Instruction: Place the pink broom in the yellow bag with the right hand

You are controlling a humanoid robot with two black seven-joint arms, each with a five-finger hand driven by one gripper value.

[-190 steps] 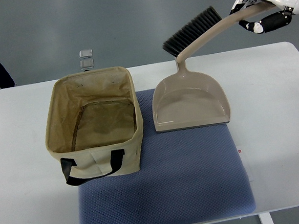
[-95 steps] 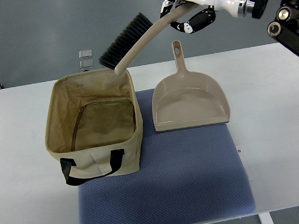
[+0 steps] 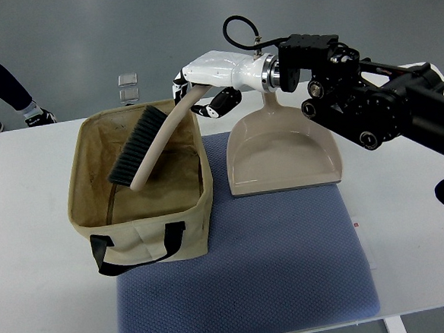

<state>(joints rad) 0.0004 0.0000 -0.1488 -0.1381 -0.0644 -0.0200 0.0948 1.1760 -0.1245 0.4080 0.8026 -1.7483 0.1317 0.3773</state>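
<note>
Broadly, we see the white counter (image 3: 42, 316) carrying a blue mat (image 3: 253, 279), on which stands the open yellow bag (image 3: 135, 176). Our right hand (image 3: 201, 88) has its fingers (image 3: 221, 102) gripping the handle end of the broom (image 3: 148, 145), its bristle head hanging inside the bag. We judge it light, rigid and smooth, best held by the handle.

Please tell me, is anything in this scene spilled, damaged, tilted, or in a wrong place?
Nothing looks spilled or damaged. The broom slants, brush end down inside the bag, only because the right hand grips its handle above the rim. The dustpan lies flat and the mat sits square on the table.
</note>
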